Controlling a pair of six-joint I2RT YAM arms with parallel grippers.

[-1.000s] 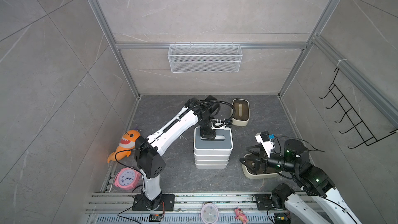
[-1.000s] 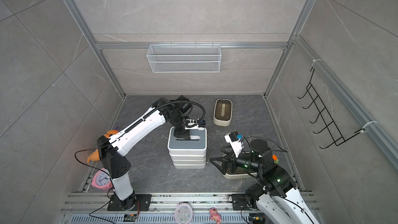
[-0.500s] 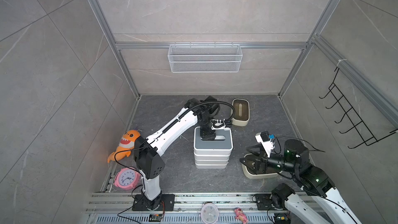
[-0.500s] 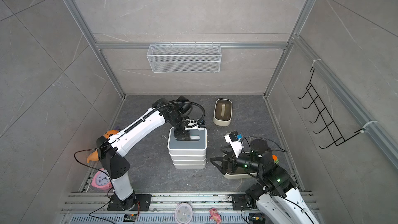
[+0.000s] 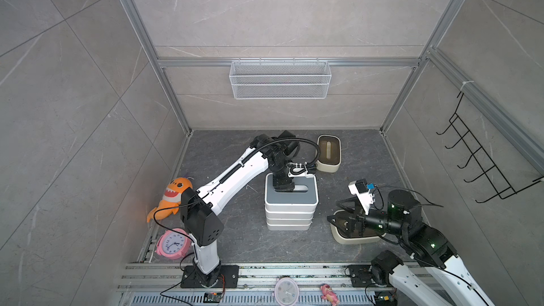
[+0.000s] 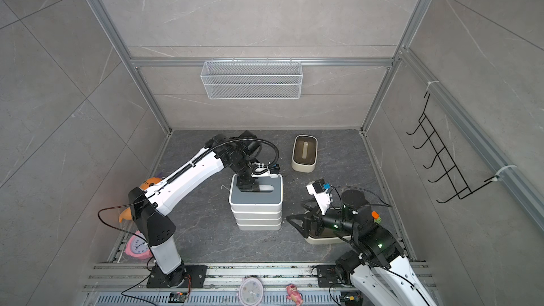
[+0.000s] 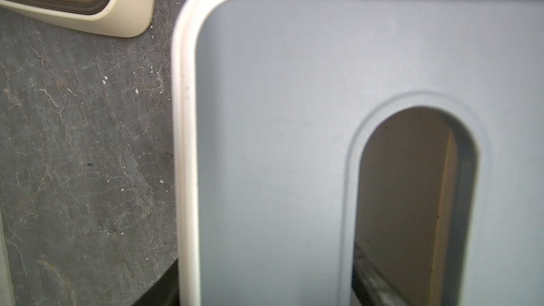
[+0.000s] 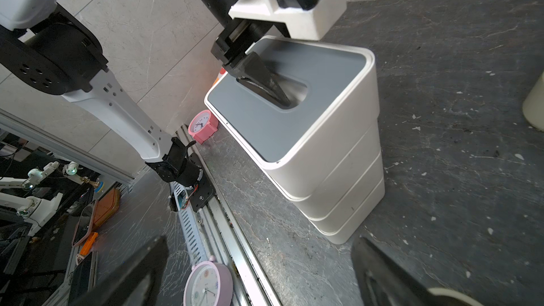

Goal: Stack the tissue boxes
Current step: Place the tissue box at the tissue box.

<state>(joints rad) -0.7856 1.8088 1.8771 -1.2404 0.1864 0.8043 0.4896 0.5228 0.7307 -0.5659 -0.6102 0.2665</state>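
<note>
4 white boxes [image 5: 291, 215] stacked upright mid-floor, grey lid [image 5: 281, 197] topmost, rear cream box [image 5: 329, 166] brown-lidded, near cream box [image 5: 350, 239] rightward

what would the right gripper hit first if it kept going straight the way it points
Most likely the near side of the box stack: the open right gripper aims at it across bare floor. Its tilt is unclear, so it could touch the floor first.
</note>
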